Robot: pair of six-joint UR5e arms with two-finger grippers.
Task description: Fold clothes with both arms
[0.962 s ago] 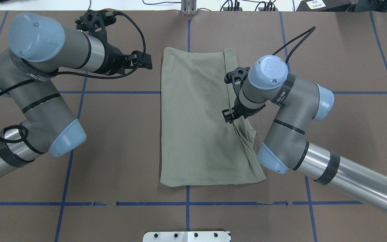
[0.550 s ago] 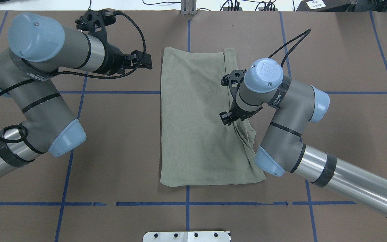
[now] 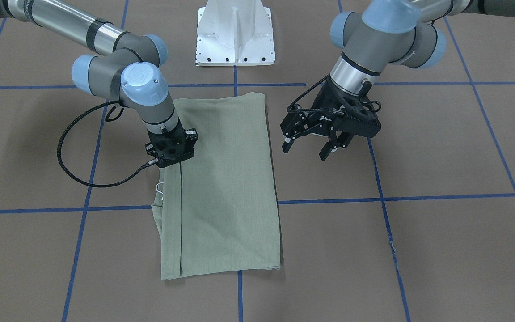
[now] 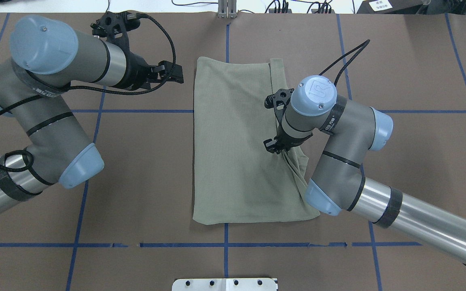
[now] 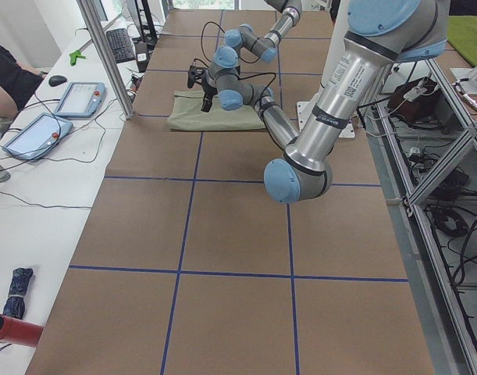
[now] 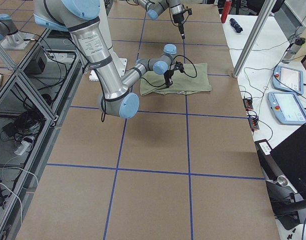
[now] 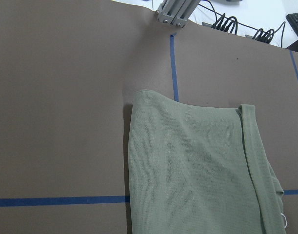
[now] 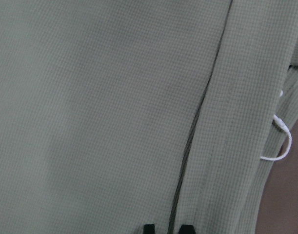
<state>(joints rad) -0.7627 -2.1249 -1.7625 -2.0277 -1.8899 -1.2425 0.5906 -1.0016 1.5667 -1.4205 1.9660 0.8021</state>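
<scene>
One green shirt lies folded lengthwise at the middle of the worktop in the front view, with the left end effector spread wide beside it. Overhead, the right end effector sits narrowed on the lapped edge. We judge it should pinch, then fold across.

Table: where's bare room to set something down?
Bare: table between the left arm elbow and shirt; the strip from its near hem to the white base plate. Crowded: right gripper at the shirt's right edge.
</scene>
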